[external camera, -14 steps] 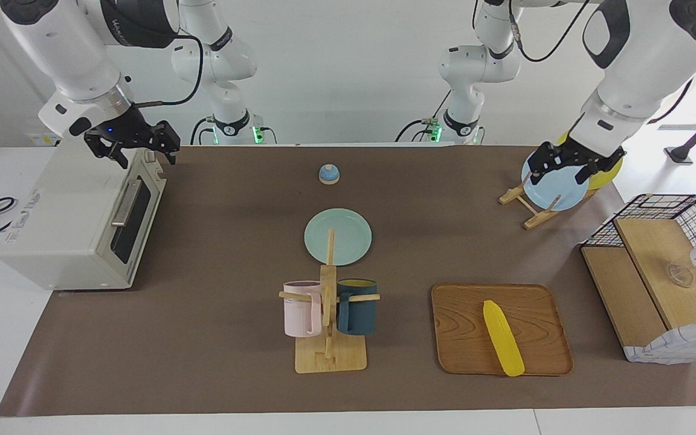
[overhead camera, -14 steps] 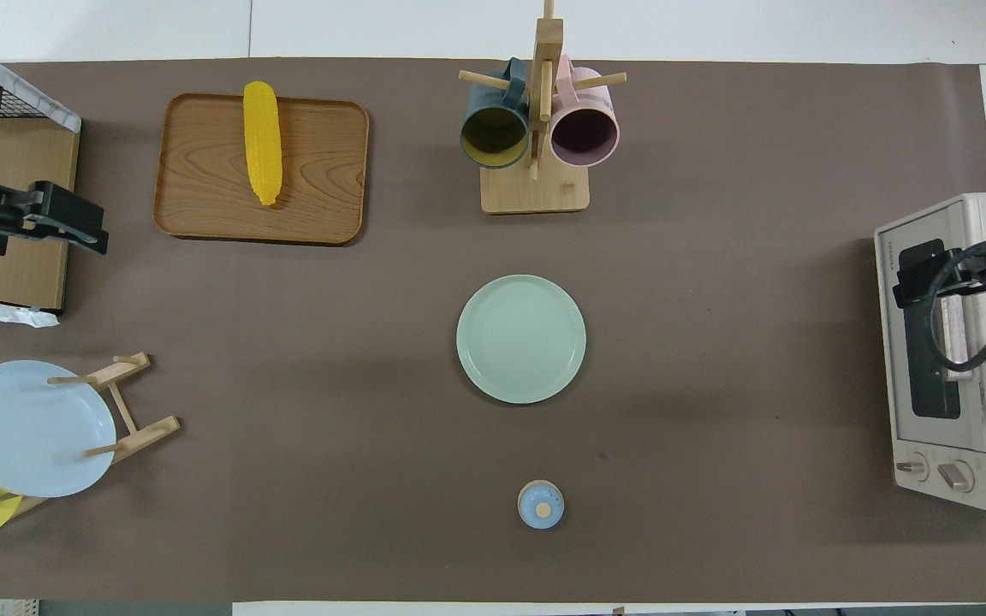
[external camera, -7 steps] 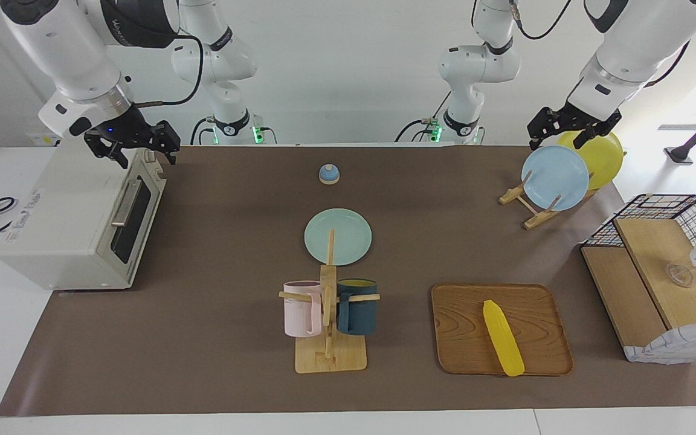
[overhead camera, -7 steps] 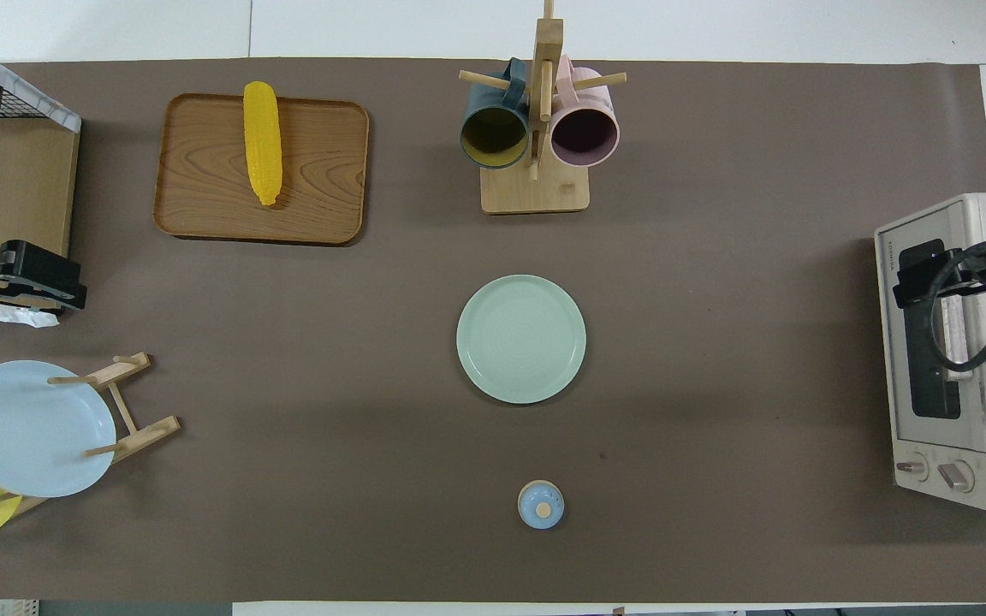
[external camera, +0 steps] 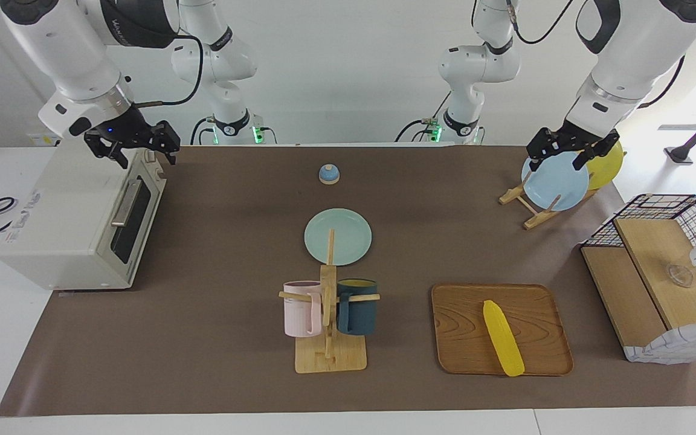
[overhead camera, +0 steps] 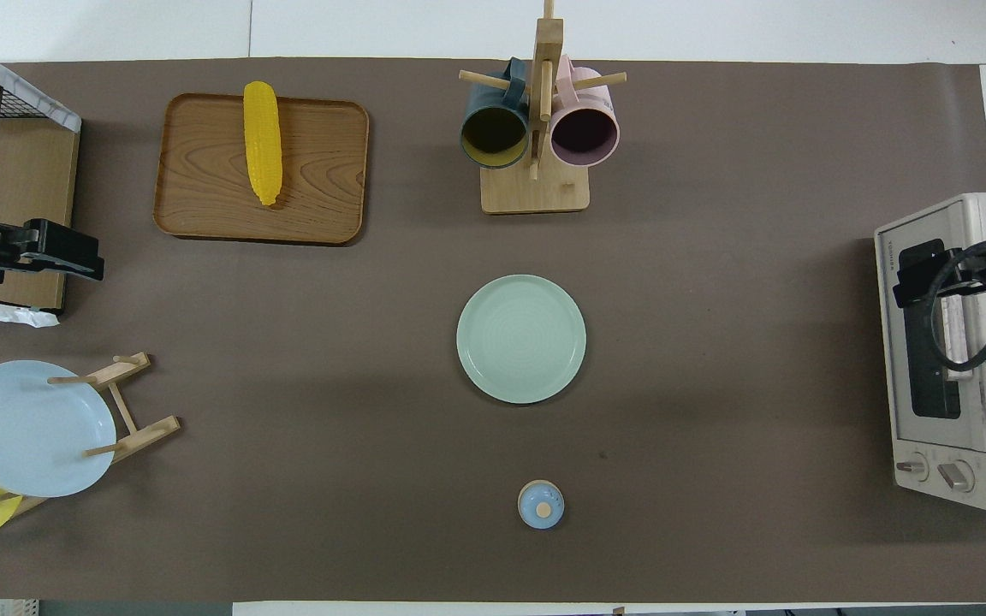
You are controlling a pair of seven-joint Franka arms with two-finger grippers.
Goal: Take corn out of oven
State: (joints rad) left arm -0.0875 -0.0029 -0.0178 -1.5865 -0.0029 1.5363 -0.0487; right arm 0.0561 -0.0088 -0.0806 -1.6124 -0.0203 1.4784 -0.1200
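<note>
One cob of corn (external camera: pixel 503 338) is all we have, and it lies out on the wooden tray (external camera: pixel 463 338) toward the left arm's end of the tabletop (external camera: pixel 233 254) — well apart from the oven (external camera: pixel 76 223), whose door looks shut. By my reading the job is as good as done: corn out, door closed, nothing visibly left but for the arms to settle.

Both hands are empty with fingers spread. The right hand (external camera: pixel 133 142) hangs over the oven's top corner at the right arm's end; the left hand (external camera: pixel 559 148) is up above the plate rack (external camera: pixel 526 205).

Now the count — one oven, one tray, one corn. Three plates: a green plate (external camera: pixel 338 235) flat at mid-table, a blue plate (external camera: pixel 554 180) and a yellow plate (external camera: pixel 605 166) upright in the rack. Two mugs on one wooden mug stand (external camera: pixel 330 356), a pink mug (external camera: pixel 301 308) and a dark teal mug (external camera: pixel 357 306). One small blue knobbed lid (external camera: pixel 328 174) lies close to the robots, and one wire-and-wood basket box (external camera: pixel 662 272) sits at the left arm's end.
</note>
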